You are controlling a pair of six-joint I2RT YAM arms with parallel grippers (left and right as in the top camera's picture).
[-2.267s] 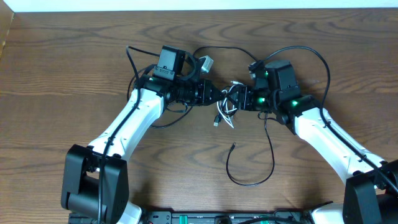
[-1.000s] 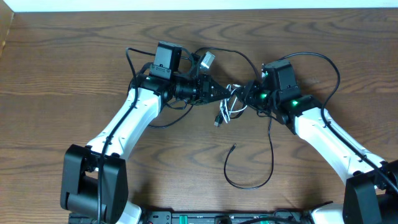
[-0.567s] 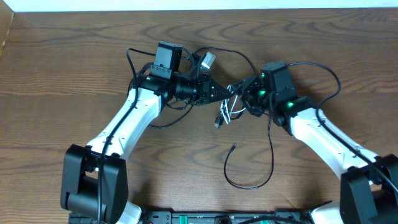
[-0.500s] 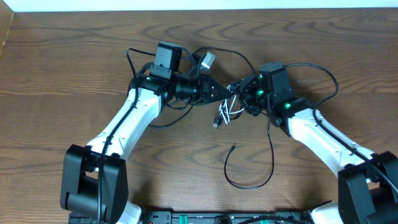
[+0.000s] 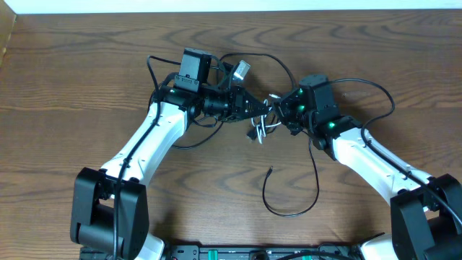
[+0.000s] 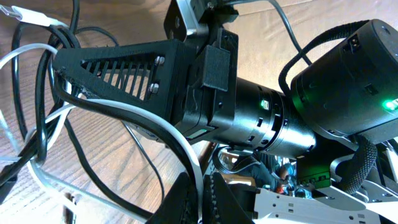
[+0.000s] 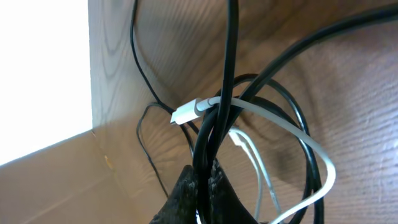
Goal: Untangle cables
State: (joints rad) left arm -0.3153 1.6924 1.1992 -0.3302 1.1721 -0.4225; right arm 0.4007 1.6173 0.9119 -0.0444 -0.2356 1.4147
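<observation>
A thin black cable (image 5: 315, 189) and a thin white cable (image 5: 260, 130) are knotted together between my two grippers at mid table. My left gripper (image 5: 264, 110) is shut on the white cable (image 6: 180, 146), pinched between its fingertips (image 6: 203, 196). My right gripper (image 5: 277, 113) is shut on strands of the black cable (image 7: 219, 118), with the white cable (image 7: 283, 127) looped round them and its white plug (image 7: 185, 113) beside them. The black cable's free end (image 5: 270, 170) trails in a loop toward the front of the table.
The wooden table (image 5: 72, 72) runs to a pale edge at the back. A small grey camera (image 5: 240, 69) sticks up near the left wrist. Thicker black robot cables (image 5: 379, 90) arc beside the right arm. The two grippers nearly touch.
My right gripper has closed on the black cable. The left arm has hardly moved.
</observation>
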